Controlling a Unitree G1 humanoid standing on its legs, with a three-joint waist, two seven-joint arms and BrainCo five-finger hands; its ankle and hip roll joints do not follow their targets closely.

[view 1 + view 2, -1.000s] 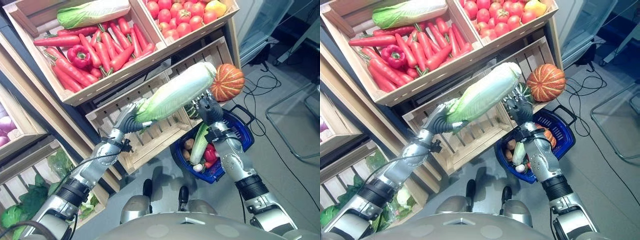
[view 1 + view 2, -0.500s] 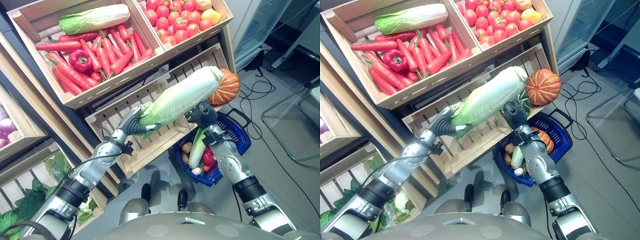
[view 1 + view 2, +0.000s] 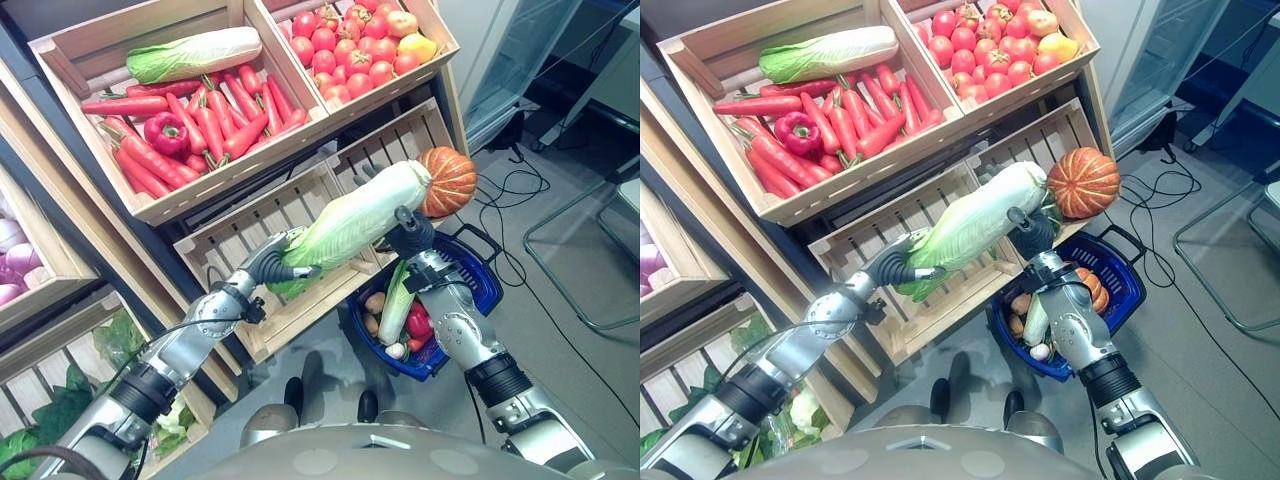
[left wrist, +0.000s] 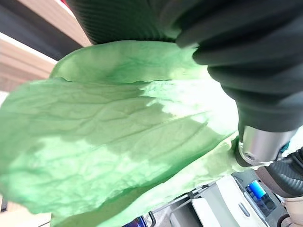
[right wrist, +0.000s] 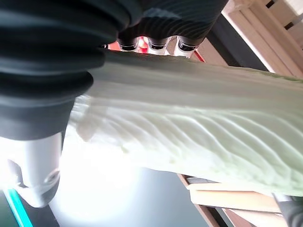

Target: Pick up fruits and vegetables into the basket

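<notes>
A long napa cabbage (image 3: 355,215) hangs slanted in the air in front of the slatted crates, held by both hands. My left hand (image 3: 275,268) is shut on its green leafy end (image 4: 118,132). My right hand (image 3: 410,235) is open round its white end (image 5: 189,123), with fingers above it and the thumb below. A blue basket (image 3: 487,290) stands on the floor just beneath the right hand, holding another cabbage, a red pepper and small vegetables. An orange pumpkin (image 3: 447,180) sits on the crate edge beside the cabbage's tip.
The top crate (image 3: 70,70) holds carrots (image 3: 210,120), a red pepper (image 3: 165,132) and a cabbage (image 3: 195,55). Beside it is a tomato crate (image 3: 365,50). A slatted crate (image 3: 250,215) sits behind the arms, leafy greens (image 3: 45,410) at lower left. Cables and a metal frame (image 3: 570,250) lie right.
Both hands have carried the cabbage a little way, the right hand rising slightly. The view itself has also shifted slightly.
</notes>
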